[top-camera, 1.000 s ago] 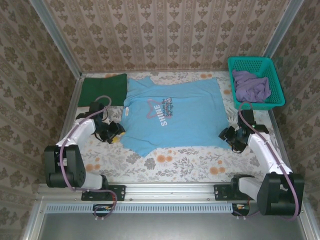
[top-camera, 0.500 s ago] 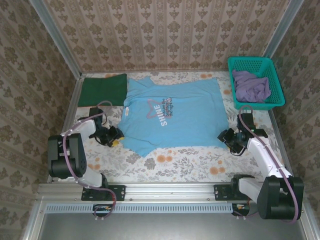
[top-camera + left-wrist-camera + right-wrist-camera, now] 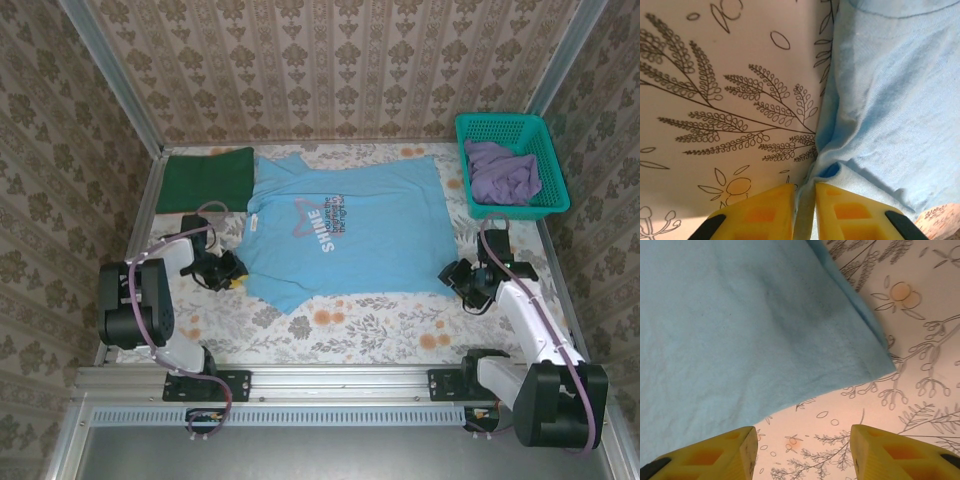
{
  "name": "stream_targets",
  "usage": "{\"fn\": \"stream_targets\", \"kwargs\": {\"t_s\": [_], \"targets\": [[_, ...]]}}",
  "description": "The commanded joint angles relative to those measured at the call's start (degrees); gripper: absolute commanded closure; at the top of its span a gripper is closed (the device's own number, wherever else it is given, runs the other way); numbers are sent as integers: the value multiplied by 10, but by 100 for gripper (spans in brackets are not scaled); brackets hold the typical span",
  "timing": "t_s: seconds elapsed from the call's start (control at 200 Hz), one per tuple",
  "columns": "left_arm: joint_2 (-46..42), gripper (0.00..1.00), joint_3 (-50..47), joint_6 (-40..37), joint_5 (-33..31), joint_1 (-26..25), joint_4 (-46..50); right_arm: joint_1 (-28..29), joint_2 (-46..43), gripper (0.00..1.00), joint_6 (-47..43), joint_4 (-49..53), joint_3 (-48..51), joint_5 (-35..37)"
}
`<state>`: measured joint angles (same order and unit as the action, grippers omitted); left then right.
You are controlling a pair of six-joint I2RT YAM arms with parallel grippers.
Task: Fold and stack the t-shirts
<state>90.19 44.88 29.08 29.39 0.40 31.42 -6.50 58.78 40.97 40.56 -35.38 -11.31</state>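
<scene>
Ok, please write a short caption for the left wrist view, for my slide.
Yellow fingers of the left arm pinch the edge of the light blue t-shirt on a leaf-printed tablecloth.

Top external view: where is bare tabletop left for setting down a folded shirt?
Widest bare patch: the near strip of table between the light blue t-shirt and the arm bases. Crowded: dark green t-shirt in the far-left corner, teal basket far-right, left tool and right tool flanking the blue shirt.
</scene>
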Motion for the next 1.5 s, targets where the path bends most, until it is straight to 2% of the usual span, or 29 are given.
{"fn": "stream_targets", "kwargs": {"t_s": [0.0,0.235,0.315,0.475,0.575,0.835,1.13,1.32,1.495], "targets": [[-3,82,10,-13,0,-10,16,-13,-19,47,12,36,9,37],[-33,82,26,-25,-32,-35,54,-69,-42,46,35,53,24,85],[-40,90,28,-28,-39,-39,63,-81,-23,48,35,14,36,52],[-58,92,31,-31,-53,-44,85,-92,27,57,37,-44,56,19],[-72,98,31,-31,-57,-50,97,-93,54,60,22,-74,54,9],[-102,100,30,-19,-63,-73,133,-93,118,62,5,-129,53,-11],[-187,100,33,53,-73,-133,230,-93,152,87,-6,-134,43,-3],[-267,100,-8,128,-73,-175,288,-93,148,100,-26,-112,23,8],[-308,100,-71,204,-45,-217,299,-92,116,100,-26,-77,21,20]]}}
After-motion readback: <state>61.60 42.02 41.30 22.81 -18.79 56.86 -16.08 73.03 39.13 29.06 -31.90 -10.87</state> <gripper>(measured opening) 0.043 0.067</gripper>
